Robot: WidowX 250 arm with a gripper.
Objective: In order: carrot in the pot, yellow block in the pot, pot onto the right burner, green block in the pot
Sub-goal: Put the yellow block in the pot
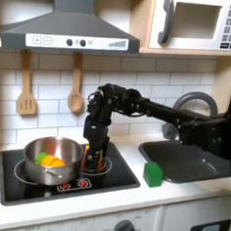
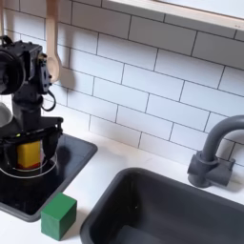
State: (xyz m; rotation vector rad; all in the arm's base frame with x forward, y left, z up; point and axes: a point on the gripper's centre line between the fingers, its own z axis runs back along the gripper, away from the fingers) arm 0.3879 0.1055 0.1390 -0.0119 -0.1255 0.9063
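The steel pot (image 1: 51, 162) stands on the stove's left burner in the first exterior view. The orange carrot (image 1: 53, 162) with its green top lies inside it. Just right of the pot, my gripper (image 1: 93, 161) points down over the right burner. Its fingers stand open on both sides of the yellow block (image 2: 31, 154), which sits low, at or just above the burner. In the second exterior view the gripper (image 2: 33, 152) is at the left, with the block between the black fingers (image 2: 50, 149). The green block (image 1: 153, 173) (image 2: 59, 216) rests on the white counter between stove and sink.
The black stovetop (image 1: 118, 177) has red controls along its front edge. A dark sink (image 1: 188, 160) (image 2: 162, 210) with a grey faucet (image 2: 214, 152) lies to the right in both exterior views. Wooden utensils (image 1: 76, 90) hang on the tiled wall, under a range hood (image 1: 70, 30).
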